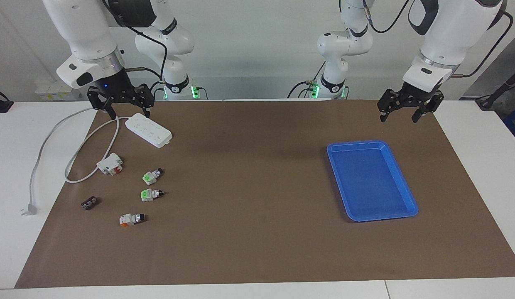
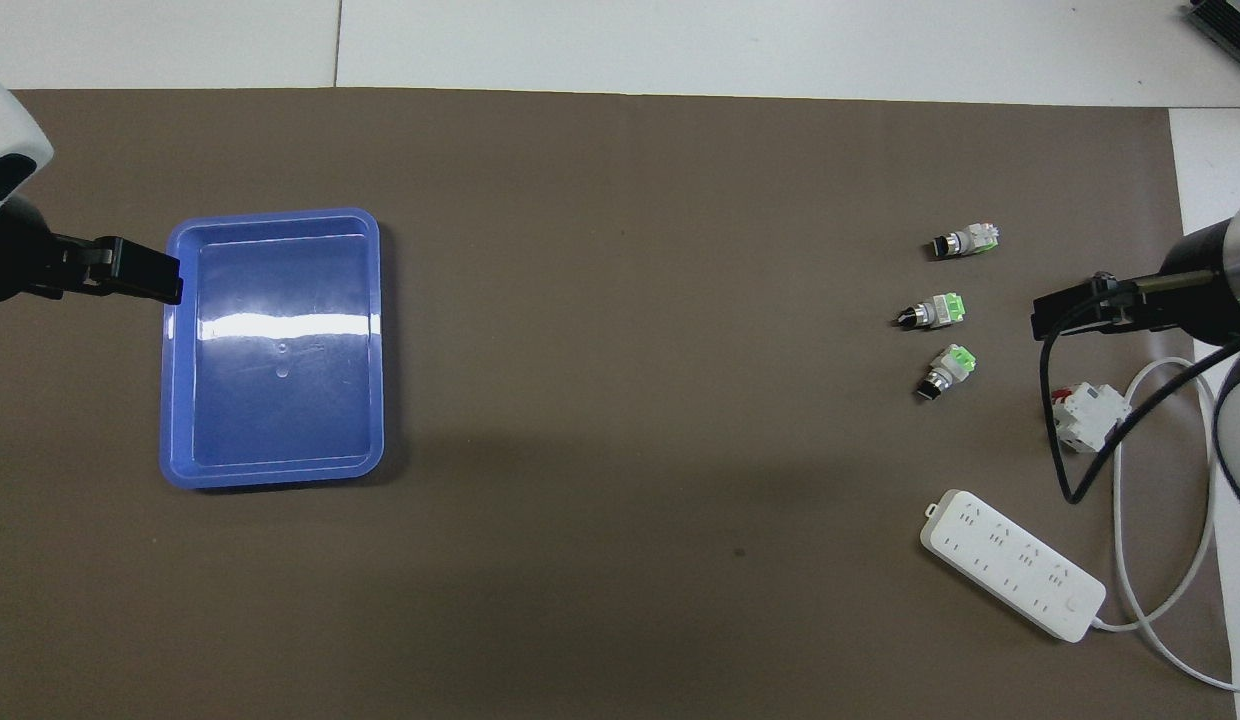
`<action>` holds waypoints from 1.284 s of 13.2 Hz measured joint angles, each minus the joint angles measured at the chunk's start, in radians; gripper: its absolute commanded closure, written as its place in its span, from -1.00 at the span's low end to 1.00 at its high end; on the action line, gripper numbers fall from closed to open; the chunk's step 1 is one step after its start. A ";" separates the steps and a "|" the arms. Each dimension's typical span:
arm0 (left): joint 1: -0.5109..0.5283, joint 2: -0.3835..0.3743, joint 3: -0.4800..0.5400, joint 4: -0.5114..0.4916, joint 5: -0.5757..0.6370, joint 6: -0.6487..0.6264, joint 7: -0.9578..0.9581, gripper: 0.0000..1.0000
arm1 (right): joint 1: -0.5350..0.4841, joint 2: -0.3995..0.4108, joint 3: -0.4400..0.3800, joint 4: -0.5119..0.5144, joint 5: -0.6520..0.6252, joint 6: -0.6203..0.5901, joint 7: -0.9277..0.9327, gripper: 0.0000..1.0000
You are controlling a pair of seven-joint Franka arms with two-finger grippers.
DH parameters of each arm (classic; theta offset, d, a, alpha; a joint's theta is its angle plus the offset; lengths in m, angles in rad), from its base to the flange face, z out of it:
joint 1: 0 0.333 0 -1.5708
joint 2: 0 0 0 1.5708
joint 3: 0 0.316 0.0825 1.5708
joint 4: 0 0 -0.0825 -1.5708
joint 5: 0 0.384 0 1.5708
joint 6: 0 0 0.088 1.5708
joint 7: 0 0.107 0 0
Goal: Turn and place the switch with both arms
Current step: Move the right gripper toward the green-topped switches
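Note:
The switch [image 1: 132,219] [image 2: 965,240], a white body with an orange end and a silver-and-black knob, lies on its side on the brown mat toward the right arm's end, farther from the robots than the two green-ended switches. My right gripper [image 1: 131,113] [image 2: 1042,320] hangs open in the air above the mat near the green-ended switches, well apart from the switch. At the left arm's end, my left gripper [image 1: 399,118] [image 2: 170,276] hangs open and empty above the mat, by the blue tray [image 1: 357,144] [image 2: 270,214].
Two green-ended switches [image 1: 151,176] [image 1: 150,194] lie between the orange one and the robots. Beside them sit a white-and-red block [image 1: 110,164], a white power strip [image 1: 148,130] with a looping cable, and a small black part [image 1: 90,203]. Nothing lies in the tray.

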 measured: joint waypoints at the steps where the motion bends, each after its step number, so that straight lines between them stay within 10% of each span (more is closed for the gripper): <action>1: 0.000 0.000 0.000 0.000 0.000 0.000 0.000 -1.00 | 0.000 -0.001 -0.001 0.000 0.000 0.000 0.000 -1.00; 8: 0.000 0.000 0.000 0.000 0.000 0.000 0.000 -1.00 | -0.019 -0.002 -0.009 -0.002 0.000 0.006 -0.071 -1.00; 17: 0.000 0.000 0.000 0.000 0.000 0.000 0.000 -1.00 | -0.068 0.054 -0.011 -0.064 0.000 0.182 -0.725 -1.00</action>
